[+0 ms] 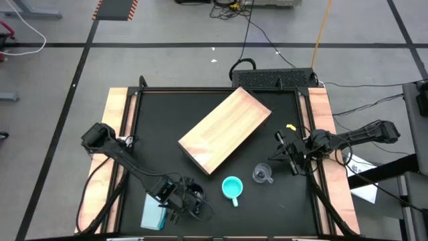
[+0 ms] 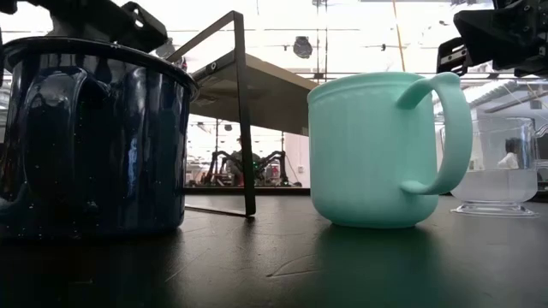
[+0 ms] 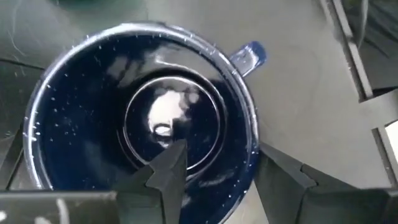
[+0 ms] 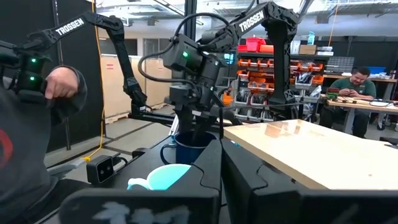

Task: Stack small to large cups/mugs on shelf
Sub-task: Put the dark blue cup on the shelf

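The left claw (image 1: 190,201) sits at the table's near edge, jaws straddling the rim of the navy mug (image 1: 194,195): one finger (image 3: 168,177) dips inside the mug, the other (image 3: 283,168) stands just outside its wall, so the claw is wide around the wall. Whether the fingers press the wall cannot be told. The mug stands upright on the black tabletop (image 1: 281,207), its handle (image 3: 249,56) pointing away from the fingers. Just beside that claw, on its outer side, lies a pale-teal block (image 1: 152,215).

A little further inward from the left claw stands the teal mug (image 1: 231,188), upright, handle toward the near edge, apart from the navy mug. Beyond it, toward the right claw, is the clear cup (image 1: 262,175), upright and near the teal mug without touching.

The right claw (image 1: 286,155) hangs above the table just past the clear cup, fingers pressed together on nothing.

Farthest back, between the two arms, the shelf (image 1: 224,129) lies slantwise, bare on top, well apart from all three cups
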